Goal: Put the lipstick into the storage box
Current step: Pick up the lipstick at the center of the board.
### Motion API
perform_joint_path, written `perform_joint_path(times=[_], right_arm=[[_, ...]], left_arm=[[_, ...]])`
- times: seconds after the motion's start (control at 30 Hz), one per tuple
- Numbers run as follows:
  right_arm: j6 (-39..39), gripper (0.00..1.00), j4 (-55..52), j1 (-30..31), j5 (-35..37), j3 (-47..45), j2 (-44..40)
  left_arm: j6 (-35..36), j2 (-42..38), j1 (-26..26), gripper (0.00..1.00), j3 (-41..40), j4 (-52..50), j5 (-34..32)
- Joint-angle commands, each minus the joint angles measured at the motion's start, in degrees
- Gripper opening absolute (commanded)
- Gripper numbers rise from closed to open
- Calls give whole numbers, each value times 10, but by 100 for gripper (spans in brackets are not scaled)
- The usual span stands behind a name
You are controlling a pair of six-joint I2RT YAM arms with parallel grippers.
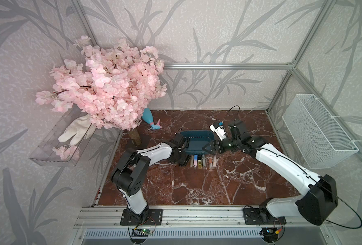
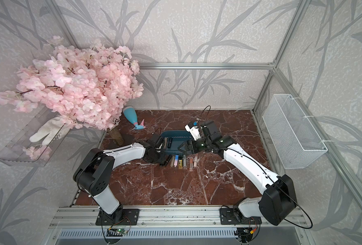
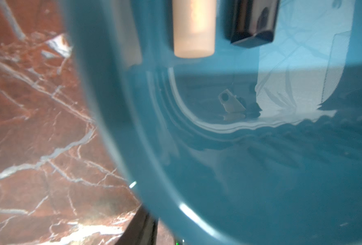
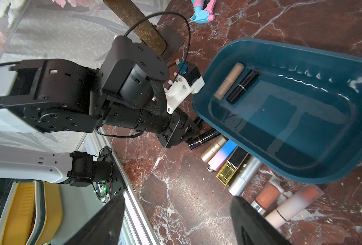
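The teal storage box [image 1: 198, 151] [image 2: 174, 152] [image 4: 303, 169] sits mid-table. A beige lipstick [image 4: 229, 81] [image 3: 193, 27] and a black lipstick [image 4: 242, 86] [image 3: 252, 21] lie inside it at its left end. Several more lipsticks [image 1: 197, 161] lie in a row along the box's front. My left gripper [image 1: 181, 162] [image 4: 189, 133] reaches down at the row's left end, its tips at a black lipstick [image 4: 203, 137]; its grip is hidden. My right gripper [image 1: 207, 148] [image 4: 178, 222] hovers open and empty by the box's front right corner.
A pink blossom tree [image 1: 107, 84] with its trunk [image 1: 135, 137] stands at the back left. A blue spray bottle [image 1: 152, 121] lies to the back left of the box. A white wire basket [image 1: 318, 135] hangs on the right wall, and a clear tray [image 1: 48, 157] with a white glove on the left.
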Motion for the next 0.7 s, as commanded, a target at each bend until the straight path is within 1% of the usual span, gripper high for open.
perform_joint_path(times=[0.0,0.1,0.43,0.57,0.67], right_arm=[[1,83,4,-1,-7,3,-10],[5,83,9,-2,-8,2,-11],[20,83,22,-2,-8,0,-12],[30,83,31,-2,-8,-3,-13],[36,88,36,-1,-10,-5,-13]], left_arm=[[9,11,-3,35,10,-32,-21],[9,11,-3,34,8,-36,-24],[13,-3,-3,17,1,-52,-30],[15,-20,-1,15,-13,-53,-33],[14,-30,-1,13,-21,-53,-32]])
